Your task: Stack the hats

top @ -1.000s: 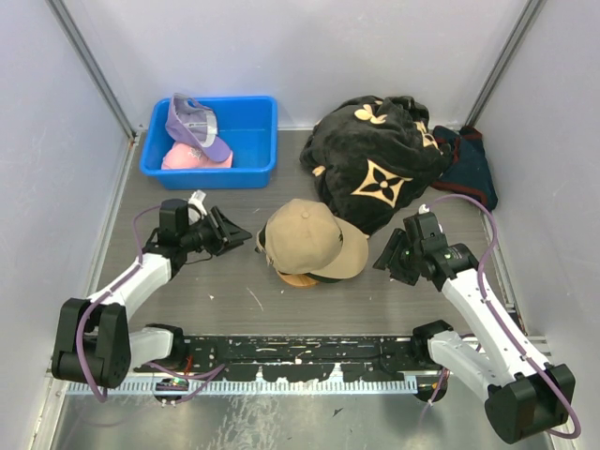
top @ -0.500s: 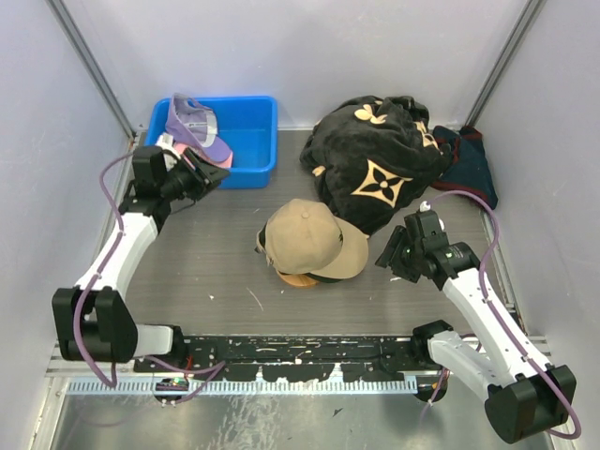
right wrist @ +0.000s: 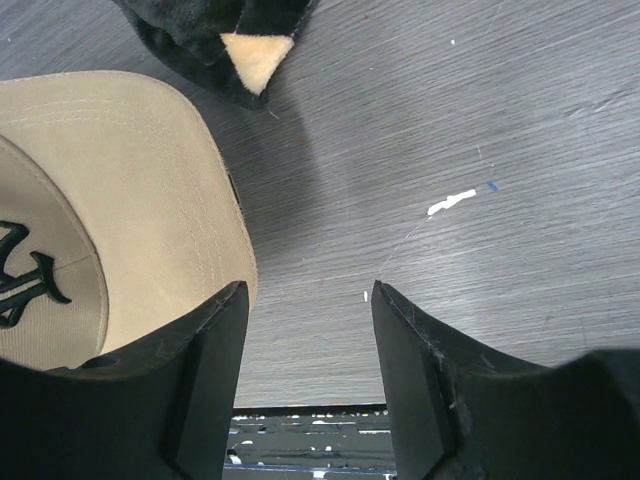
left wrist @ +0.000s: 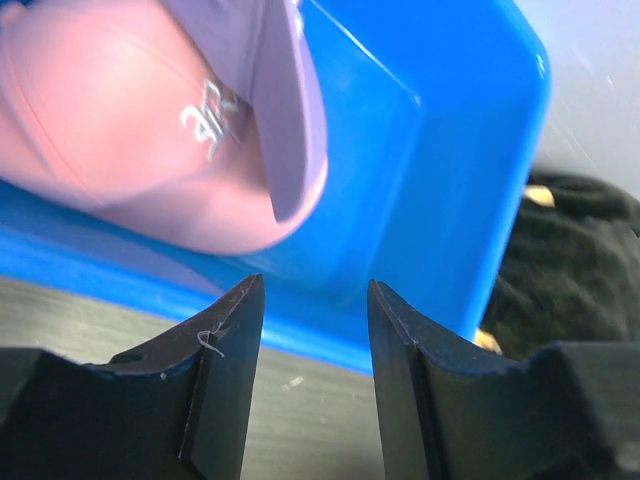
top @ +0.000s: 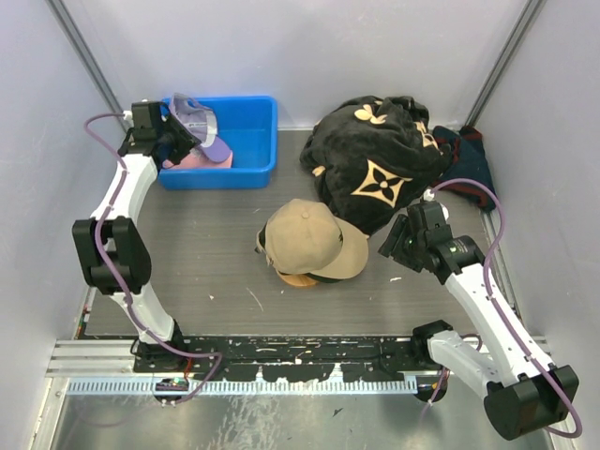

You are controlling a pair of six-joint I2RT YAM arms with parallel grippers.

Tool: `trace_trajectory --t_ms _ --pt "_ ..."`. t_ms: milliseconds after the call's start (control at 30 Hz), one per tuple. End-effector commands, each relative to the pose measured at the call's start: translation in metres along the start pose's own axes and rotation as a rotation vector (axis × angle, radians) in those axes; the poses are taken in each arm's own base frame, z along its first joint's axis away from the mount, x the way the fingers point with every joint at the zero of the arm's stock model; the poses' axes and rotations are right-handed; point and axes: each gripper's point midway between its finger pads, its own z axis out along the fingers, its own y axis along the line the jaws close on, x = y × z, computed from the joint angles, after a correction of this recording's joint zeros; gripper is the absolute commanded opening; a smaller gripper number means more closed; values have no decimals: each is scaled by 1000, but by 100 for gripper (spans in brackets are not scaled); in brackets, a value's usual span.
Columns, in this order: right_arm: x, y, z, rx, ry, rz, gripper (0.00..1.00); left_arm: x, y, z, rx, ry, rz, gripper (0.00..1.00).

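Note:
A lavender cap (top: 200, 125) lies on a pink cap (top: 187, 160) in the blue bin (top: 251, 141). A tan cap (top: 305, 234) sits mid-table on top of a dark cap, of which only an edge (top: 325, 277) shows. My left gripper (top: 174, 142) is open and empty at the bin's left end. In the left wrist view my left gripper (left wrist: 310, 300) is just short of the pink cap (left wrist: 120, 130) and the lavender brim (left wrist: 288, 100). My right gripper (top: 392, 249) is open and empty, right of the tan cap. In the right wrist view my right gripper (right wrist: 308, 300) is beside the tan brim (right wrist: 130, 200).
A large black cloth with tan flower marks (top: 375, 159) is heaped at the back right, and its edge shows in the right wrist view (right wrist: 205, 30). A dark bundle with red trim (top: 471, 167) lies beside it. Grey walls enclose the table.
My left arm has swung from beside the tan cap back and left to the blue bin's left end. My right gripper has shifted slightly away from the cap.

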Motion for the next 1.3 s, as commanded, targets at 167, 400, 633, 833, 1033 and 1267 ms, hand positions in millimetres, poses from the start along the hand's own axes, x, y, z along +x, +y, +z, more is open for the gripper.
trace_trajectory --t_ms 167,400,633,833,1033,1267 --pt "-32 7 -1 18 -81 -23 60 -50 61 35 -283 -46 81 52" --pt "-43 7 4 35 -76 -17 61 -58 96 57 -419 16 278 70" --pt "-48 8 10 39 -62 -5 61 -53 103 85 -342 91 315 92" --pt "-50 10 14 36 -49 0 61 -38 113 104 -330 168 322 93" --pt "-51 10 16 28 -37 -2 59 -29 107 122 -251 184 304 98" --pt "-52 11 17 25 -34 -2 59 -9 95 136 -131 248 266 100"
